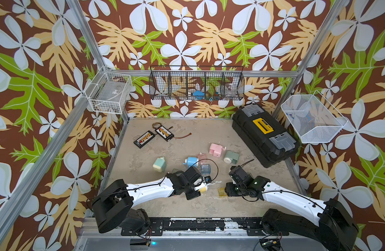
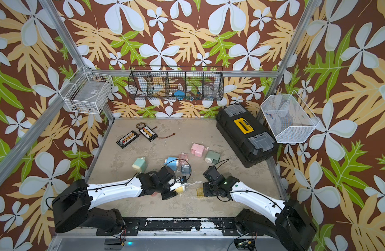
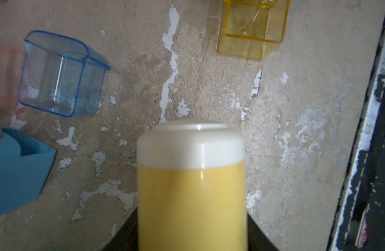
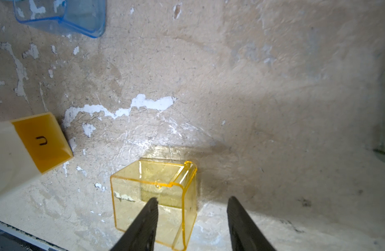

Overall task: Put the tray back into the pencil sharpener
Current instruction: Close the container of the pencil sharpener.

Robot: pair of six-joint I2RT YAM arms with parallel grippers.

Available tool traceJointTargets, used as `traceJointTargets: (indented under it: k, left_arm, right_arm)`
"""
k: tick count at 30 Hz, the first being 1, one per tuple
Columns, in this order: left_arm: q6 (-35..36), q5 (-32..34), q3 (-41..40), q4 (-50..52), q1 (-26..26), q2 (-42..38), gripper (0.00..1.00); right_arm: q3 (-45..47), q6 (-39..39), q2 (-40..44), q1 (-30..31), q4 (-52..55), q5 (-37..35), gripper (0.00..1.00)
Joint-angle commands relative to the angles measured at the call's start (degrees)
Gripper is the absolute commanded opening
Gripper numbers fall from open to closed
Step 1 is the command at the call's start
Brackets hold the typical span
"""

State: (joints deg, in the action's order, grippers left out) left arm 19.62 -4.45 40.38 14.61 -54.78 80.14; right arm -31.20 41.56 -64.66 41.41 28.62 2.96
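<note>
Starting at the left of the worn beige bench (image 1: 143,184), a pale green pencil sharpener (image 1: 159,164) lies on its own. Beside it is a blue pencil sharpener (image 1: 191,162) with a clear blue plastic tray (image 3: 61,76) next to it. Neither is in play.

Next comes my left hand (image 1: 198,187). It is closed on the yellow pencil sharpener with the cream cap (image 3: 191,184). The left wrist view shows the body filling the space between the dark fingers, cap end pointing away from the camera. In the right wrist view the sharpener's yellow end tilts toward the bench near the tray. I take that to be the slot side, though I can't see into it.

Just to the right, the clear yellow plastic tray (image 4: 172,217) sits on the bench, open side up, apart from the sharpener with bare bench between them. My right hand (image 4: 192,201) hovers over it with its jaws parted about halfway and nothing held. One finger is above the tray's hollow and the other is past its outer wall, so the pair straddles that wall.

I judge the step in hand to be the pickup of the tray, with the sharpener already secured. Next I need to lower the right hand until the wall sits between the fingers, then close gently, since thin clear plastic may skid or flex. After that I would lift, turn the tray to face the sharpener's opening and slide it in squarely while the left hand braces.

Further right are a pink sharpener (image 1: 216,150), a grey-green one (image 1: 231,157) and a black toolbox (image 1: 263,134), all well clear.
</note>
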Motion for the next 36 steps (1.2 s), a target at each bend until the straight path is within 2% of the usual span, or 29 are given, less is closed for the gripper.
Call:
traceJointTargets:
  k: [1, 8, 13, 18, 29, 36]
  left_arm:
    - [-0.6, 1.5, -1.1, -6.2, 0.1, -1.4, 0.48]
    - [0.6, 0.1, -3.2, -8.6, 0.0, -3.4, 0.31]
    - [3.7, -5.6, -4.2, -8.5, 0.1, -5.1, 0.23]
    - [6.3, -7.9, -4.8, -9.0, 0.0, -5.6, 0.21]
    - [7.5, -8.7, -1.1, -9.0, 0.0, -0.1, 0.22]
    - [7.2, -9.8, 0.8, -9.8, 0.0, 3.3, 0.22]
  right_arm:
    - [0.2, 0.2, 0.2, 0.1, -0.6, 0.1, 0.53]
    - [0.3, 0.8, 0.3, -0.1, -0.1, -0.4, 0.53]
    - [0.0, 1.3, 0.3, -0.2, 0.9, -1.8, 0.51]
    - [-0.5, 1.0, -1.1, -0.1, 0.1, -0.7, 0.44]
    - [-0.7, 1.1, -3.2, -0.1, -2.8, 1.5, 0.21]
    - [-0.5, 1.4, -4.5, 0.0, -4.5, 2.2, 0.13]
